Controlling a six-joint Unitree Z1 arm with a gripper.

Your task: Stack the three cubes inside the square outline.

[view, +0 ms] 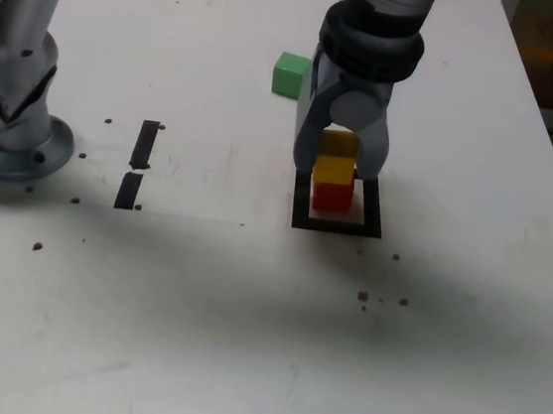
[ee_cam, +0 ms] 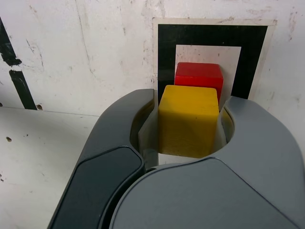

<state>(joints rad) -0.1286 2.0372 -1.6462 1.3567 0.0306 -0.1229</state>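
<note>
Yellow cube (ee_cam: pixel 188 119) on red cube (ee_cam: pixel 198 76) — gripper (ee_cam: pixel 186 129) clamped round it.

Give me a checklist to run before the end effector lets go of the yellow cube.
1. Red cube inside the square outline: ok.
2. Yellow cube between the jaws of the end effector: ok.
3. Yellow cube resting fully on red: cannot tell; the wrist view shows them offset.
4. Yellow cube level: ok.
5. Green cube clear of the stack: ok, it sits apart behind it.
6. Table around the outline unobstructed: ok.
</note>
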